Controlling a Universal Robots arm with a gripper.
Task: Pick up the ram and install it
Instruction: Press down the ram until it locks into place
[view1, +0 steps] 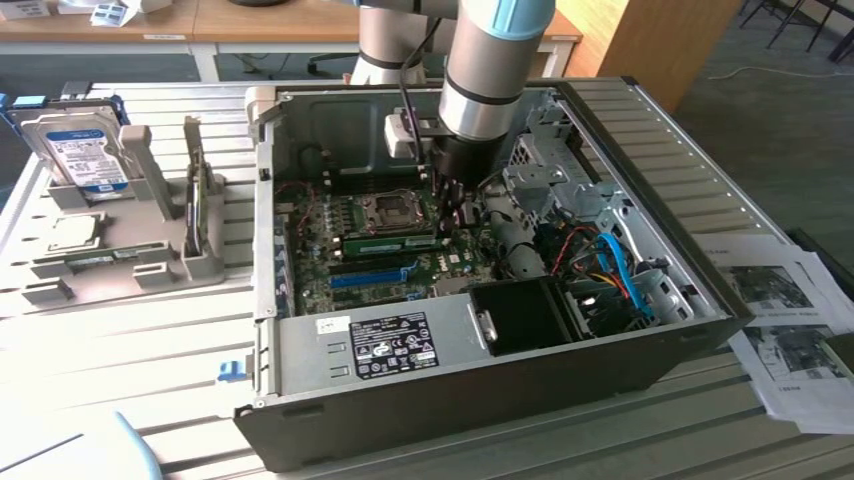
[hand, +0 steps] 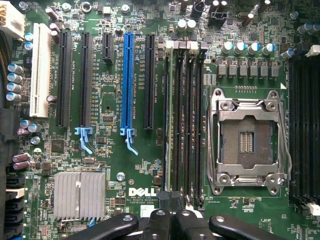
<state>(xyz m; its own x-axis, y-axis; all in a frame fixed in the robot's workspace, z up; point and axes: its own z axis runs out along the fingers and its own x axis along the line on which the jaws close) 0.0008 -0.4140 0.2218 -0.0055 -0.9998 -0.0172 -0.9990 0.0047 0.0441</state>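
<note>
Exterior view gives us the open computer case (view1: 561, 370) lying on the slatted table (view1: 134, 350), with the arm reaching down into it so that the hand (view1: 447, 195) hangs over the motherboard (view1: 314, 270) close beside the processor socket (view1: 391, 208). We see the ram (view1: 394, 243) as a long green stick lying flat along the memory slots just below that socket, seemingly already seated or at least resting in a slot, and we cannot make out whether its end latches are closed. Wrist view looks straight down on the board: the blue expansion slot (hand: 128, 80), the bank of black memory slots (hand: 185, 115) and the empty processor socket (hand: 248, 142), with the hand (hand: 172, 222) at the picture's edge, its two fingers brought together and holding nothing. In our judgement the stick is light and stiff but fragile: we would take it by its long bare edges near the middle, away from the chips and contacts, and press evenly on both ends so it does not flex.
</note>
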